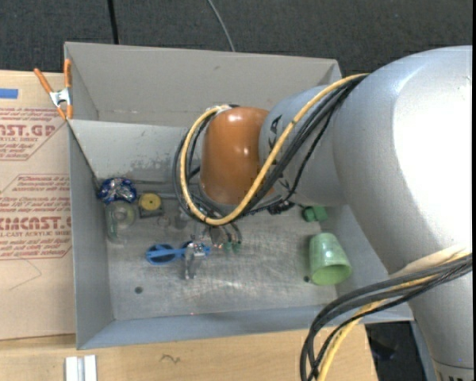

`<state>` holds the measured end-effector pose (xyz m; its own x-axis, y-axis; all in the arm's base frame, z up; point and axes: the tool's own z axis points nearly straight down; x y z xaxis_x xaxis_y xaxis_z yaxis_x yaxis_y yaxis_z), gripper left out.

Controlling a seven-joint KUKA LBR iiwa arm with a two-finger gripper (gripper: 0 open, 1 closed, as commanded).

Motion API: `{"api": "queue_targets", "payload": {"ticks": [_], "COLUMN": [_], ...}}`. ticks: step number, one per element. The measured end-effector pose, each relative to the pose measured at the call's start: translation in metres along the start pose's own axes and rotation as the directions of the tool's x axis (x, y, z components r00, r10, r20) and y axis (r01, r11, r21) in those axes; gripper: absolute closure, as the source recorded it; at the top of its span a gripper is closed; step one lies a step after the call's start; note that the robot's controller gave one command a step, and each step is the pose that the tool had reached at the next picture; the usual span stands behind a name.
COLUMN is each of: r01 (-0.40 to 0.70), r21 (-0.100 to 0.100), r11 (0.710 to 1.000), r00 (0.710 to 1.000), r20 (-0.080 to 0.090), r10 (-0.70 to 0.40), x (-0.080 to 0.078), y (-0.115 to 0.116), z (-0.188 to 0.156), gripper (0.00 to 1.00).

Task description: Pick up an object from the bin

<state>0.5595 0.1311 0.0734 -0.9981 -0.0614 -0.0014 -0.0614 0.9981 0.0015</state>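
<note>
The arm point(397, 157) comes into the grey metal bin point(246, 286) from the right, its broad pale body covering the bin's right rear corner. An orange cover point(230, 159) sits at its wrist, ringed by looped yellow and black cables point(186, 161). Below the cover the gripper point(193, 255) hangs low over the middle of the bin floor, its metal tip down near the floor. Just to its left, and seemingly touching it, lies a small flat blue piece point(161, 253), roughly oval, on the floor a little left of centre. A bit of the same blue shows on the gripper's right side, so the piece may run under or through the tip. Whether it is gripped I cannot tell, nor whether the gripper stands wide or narrow, since its lower end is small and partly hidden by the wrist. The other things lie scattered rather than heaped. A crumpled blue-and-white wrapper point(115, 189) rests in the left rear corner against the wall. A clear little cup point(120, 221) stands just in front of it, and a yellow round disc point(149, 204) lies just to the right of those two. All three lie to the left of the gripper and behind it. On the right side a pale green cup point(328, 259) lies tipped on its side, its open mouth turned toward the front — well apart from the gripper. A small darker green piece point(314, 212) shows behind it, close under the arm.
</note>
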Motion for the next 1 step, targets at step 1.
{"api": "queue_targets", "payload": {"ticks": [1], "r01": [0.001], "r21": [-0.001], "r11": [1.0], "r00": [1.0], "r20": [-0.001], "r10": [-0.001], "x": [-0.0006], "y": [0.0008], "z": [-0.0021], "gripper": [1.0]}}
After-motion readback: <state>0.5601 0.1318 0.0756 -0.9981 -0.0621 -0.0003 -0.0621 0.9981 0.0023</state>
